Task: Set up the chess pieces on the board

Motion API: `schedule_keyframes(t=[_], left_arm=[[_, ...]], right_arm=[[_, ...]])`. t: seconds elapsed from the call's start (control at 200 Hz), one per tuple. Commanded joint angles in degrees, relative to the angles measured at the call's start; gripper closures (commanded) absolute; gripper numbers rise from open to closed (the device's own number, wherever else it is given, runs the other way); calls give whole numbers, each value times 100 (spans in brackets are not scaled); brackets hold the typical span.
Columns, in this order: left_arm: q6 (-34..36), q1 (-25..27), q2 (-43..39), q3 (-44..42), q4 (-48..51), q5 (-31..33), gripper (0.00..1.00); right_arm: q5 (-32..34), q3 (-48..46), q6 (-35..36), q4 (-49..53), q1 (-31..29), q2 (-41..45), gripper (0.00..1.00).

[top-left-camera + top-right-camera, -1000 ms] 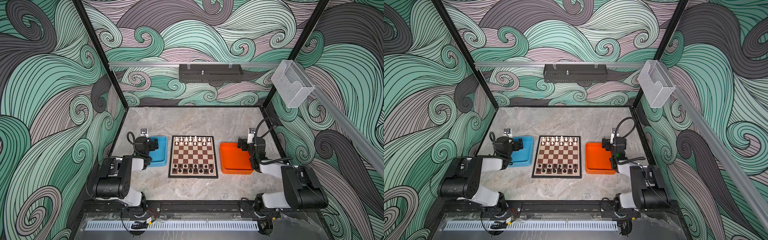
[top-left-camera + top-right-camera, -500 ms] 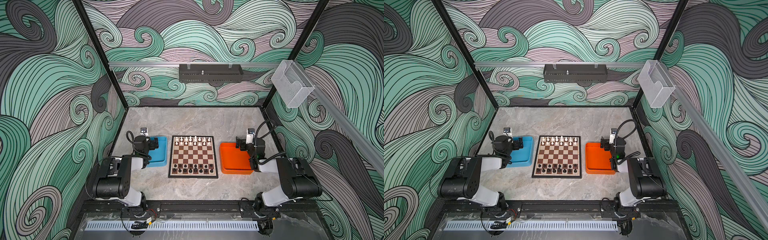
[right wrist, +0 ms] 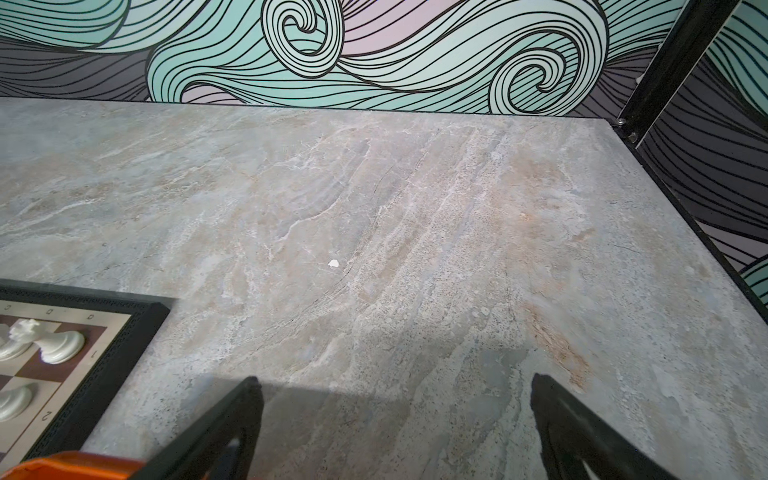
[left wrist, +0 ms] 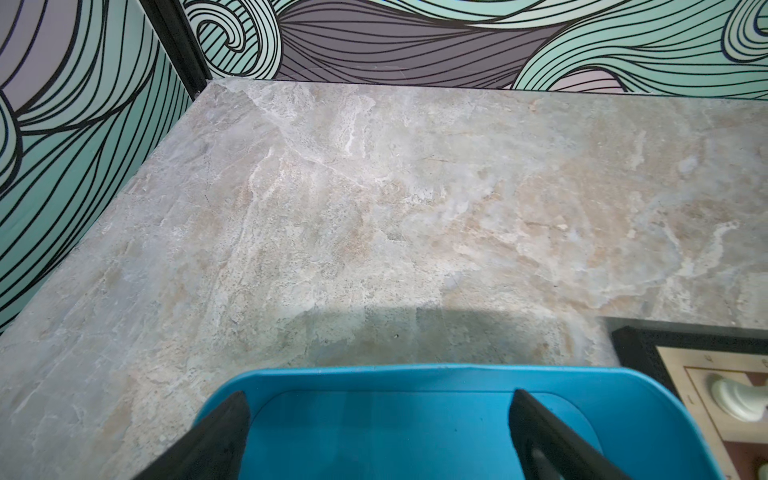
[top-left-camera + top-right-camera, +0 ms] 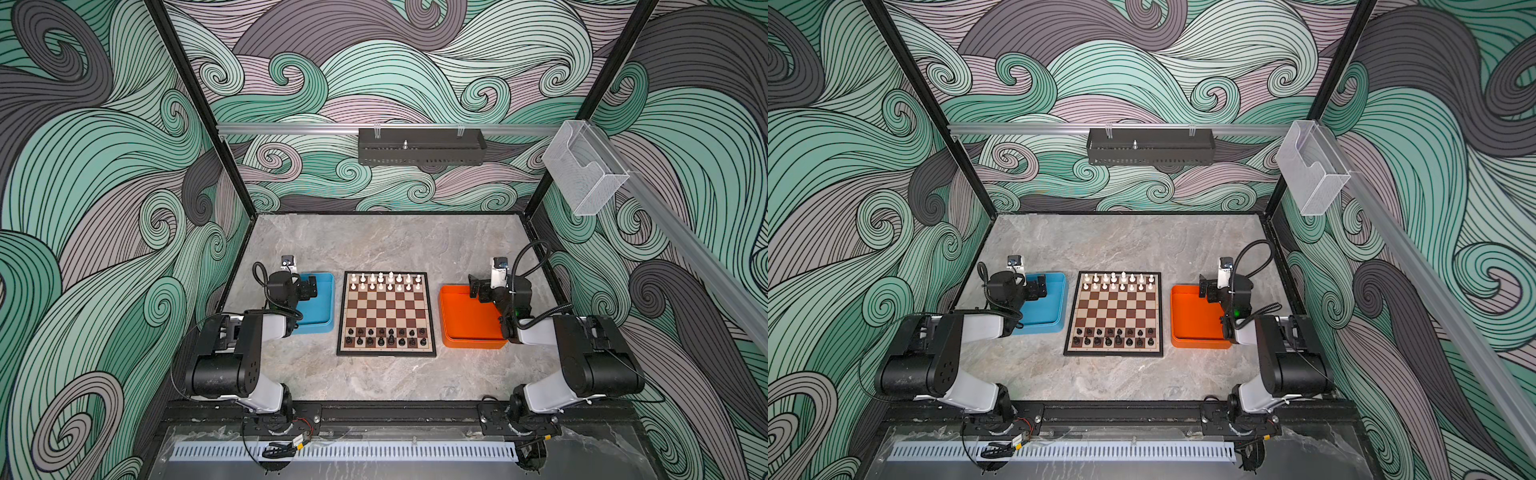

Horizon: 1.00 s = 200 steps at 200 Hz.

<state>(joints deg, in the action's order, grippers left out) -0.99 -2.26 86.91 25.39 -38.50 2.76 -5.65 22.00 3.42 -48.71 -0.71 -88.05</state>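
The left gripper (image 5: 310, 286) hangs with its jaws spread wide and empty over the far part of the blue tray (image 5: 322, 311); in the left wrist view the tray rim lies just ahead of the fingertips (image 4: 239, 409). The board (image 5: 386, 313) lies between both grippers, well apart from each, with white chess pieces (image 5: 384, 281) in two rows on its far side and black chess pieces (image 5: 386, 337) in two rows on its near side. The right gripper (image 5: 473, 289), jaws likewise spread and holding nothing, hangs over the far edge of the orange tray (image 5: 461, 322), with bare marble tabletop (image 3: 374, 208) ahead of it.
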Motion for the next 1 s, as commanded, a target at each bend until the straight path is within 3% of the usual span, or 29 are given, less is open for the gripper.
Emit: schedule_keyframes(t=[0.0,0.07,0.996], left_arm=[[-6,-77,40,150,36,-136,1],[-6,-81,48,150,42,-144,1],[-39,-123,53,180,92,-197,1]], right_arm=[[103,133,-107,54,63,-25,0],[359,180,-188,118,62,-34,0],[350,169,-175,110,58,-24,0]])
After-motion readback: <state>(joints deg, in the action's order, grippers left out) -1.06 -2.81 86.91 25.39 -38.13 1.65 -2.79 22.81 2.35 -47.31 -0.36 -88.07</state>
